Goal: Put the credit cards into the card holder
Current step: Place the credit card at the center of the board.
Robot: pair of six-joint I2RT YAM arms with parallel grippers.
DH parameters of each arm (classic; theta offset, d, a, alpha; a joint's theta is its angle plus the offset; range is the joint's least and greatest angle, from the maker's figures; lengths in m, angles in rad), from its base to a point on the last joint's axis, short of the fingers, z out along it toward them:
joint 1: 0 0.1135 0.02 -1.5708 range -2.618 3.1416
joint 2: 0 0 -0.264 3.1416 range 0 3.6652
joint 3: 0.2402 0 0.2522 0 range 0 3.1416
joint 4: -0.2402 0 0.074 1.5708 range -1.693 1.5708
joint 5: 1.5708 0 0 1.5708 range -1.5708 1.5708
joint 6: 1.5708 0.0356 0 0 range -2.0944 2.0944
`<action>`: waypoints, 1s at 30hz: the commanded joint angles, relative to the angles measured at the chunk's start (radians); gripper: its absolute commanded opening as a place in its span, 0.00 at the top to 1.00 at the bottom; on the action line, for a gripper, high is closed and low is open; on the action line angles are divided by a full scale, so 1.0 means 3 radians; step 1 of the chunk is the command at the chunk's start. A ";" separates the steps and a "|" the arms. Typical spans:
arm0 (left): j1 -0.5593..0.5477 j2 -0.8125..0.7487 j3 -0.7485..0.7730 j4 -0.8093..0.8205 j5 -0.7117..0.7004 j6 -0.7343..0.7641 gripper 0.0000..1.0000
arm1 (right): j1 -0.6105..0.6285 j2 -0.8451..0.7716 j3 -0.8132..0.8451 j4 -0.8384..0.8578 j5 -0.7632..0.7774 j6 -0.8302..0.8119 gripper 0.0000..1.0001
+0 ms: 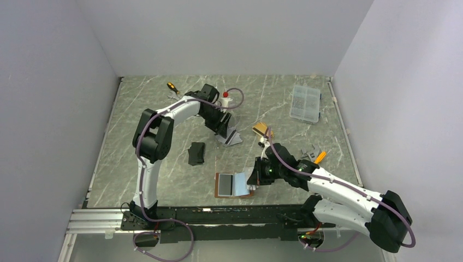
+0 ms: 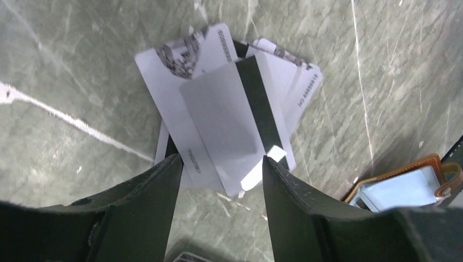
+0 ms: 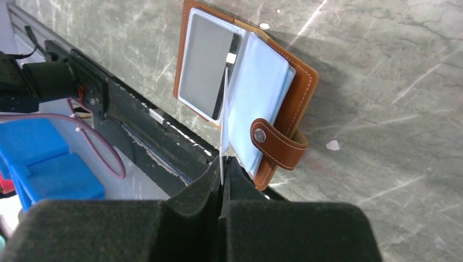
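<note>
Several silver-grey credit cards (image 2: 218, 114) lie in a loose pile on the marble table, one showing a dark stripe. My left gripper (image 2: 221, 161) hangs open just above the pile's near edge, holding nothing; from above it (image 1: 223, 128) is at the pile (image 1: 233, 138). A gold-orange card (image 1: 262, 130) lies to the right. The tan card holder (image 3: 297, 82) lies open near the front edge, a grey card in its left sleeve. My right gripper (image 3: 223, 164) is shut on a thin pale leaf (image 3: 224, 120) standing edge-on at the holder's fold; it looks like an inner sleeve.
A loose stack of black cards (image 1: 196, 153) lies left of centre. A clear parts box (image 1: 306, 102) sits at the back right, a screwdriver (image 1: 172, 87) at the back. An orange-handled tool (image 1: 320, 156) lies just behind the right arm. The black rail (image 3: 136, 120) runs beside the holder.
</note>
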 commanded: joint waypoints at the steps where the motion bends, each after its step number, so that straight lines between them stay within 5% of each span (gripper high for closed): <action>1: 0.0038 -0.0480 -0.0155 -0.0126 0.0111 0.0091 0.37 | 0.0108 0.0008 0.0201 -0.0272 0.0268 0.0044 1.00; 5: -0.0018 -0.0779 -0.0270 -0.0224 0.0451 0.0189 0.24 | 0.0190 0.0098 0.0238 -0.0357 0.0443 0.0033 1.00; 14: -0.0204 -0.1243 -0.0814 -0.0378 0.1092 0.0749 0.31 | 0.0245 0.0092 0.0246 -0.0426 0.0650 0.0037 1.00; 21: -0.0663 -0.1453 -0.1572 -0.0320 0.0607 0.1423 0.39 | 0.0266 0.0115 0.0214 -0.0362 0.0696 0.0035 1.00; 30: -0.0953 -0.1596 -0.1812 -0.0224 0.0316 0.1620 0.43 | 0.0519 0.0093 0.0443 -0.0292 0.0870 0.0025 1.00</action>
